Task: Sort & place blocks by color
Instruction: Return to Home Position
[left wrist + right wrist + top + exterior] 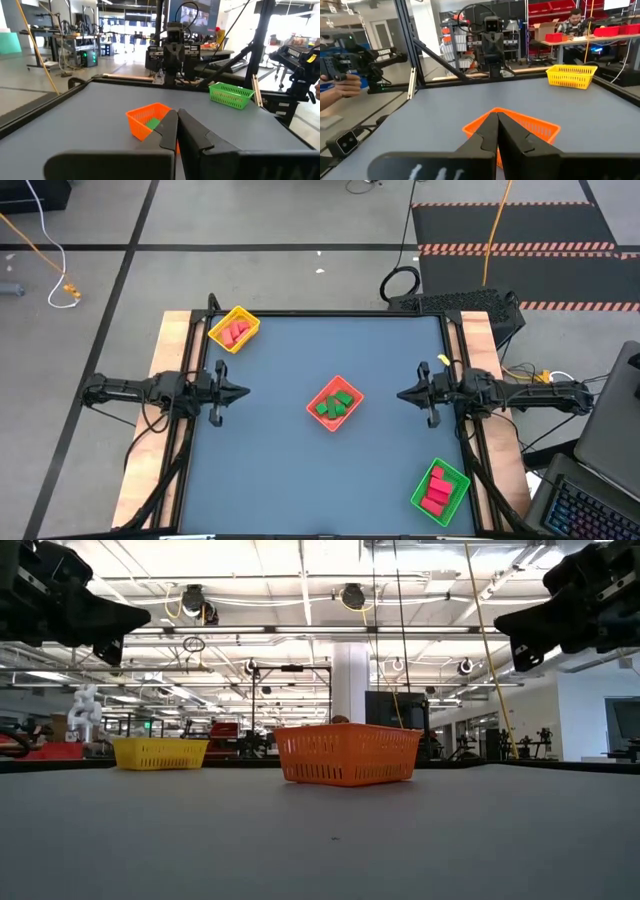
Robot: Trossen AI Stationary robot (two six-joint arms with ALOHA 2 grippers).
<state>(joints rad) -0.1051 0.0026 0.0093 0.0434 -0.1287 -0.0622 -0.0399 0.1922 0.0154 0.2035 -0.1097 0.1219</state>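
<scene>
Green blocks (334, 404) lie in the red-orange tray (334, 402) at the table's middle. Red blocks (236, 332) fill the yellow tray (234, 328) near the far left corner, and more red blocks (436, 488) lie in the green tray (440, 492) near the right near corner. My left gripper (243, 391) hovers shut over the table's left side, pointing at the middle tray. My right gripper (402, 394) hovers shut over the right side, pointing the opposite way. Both are raised above the table and hold nothing.
A black frame borders the blue-grey table (300, 480), with wooden strips at its left and right. A laptop (600, 480) sits off the right near corner. In the right wrist view a person's hand (342, 82) holds a device beyond the table.
</scene>
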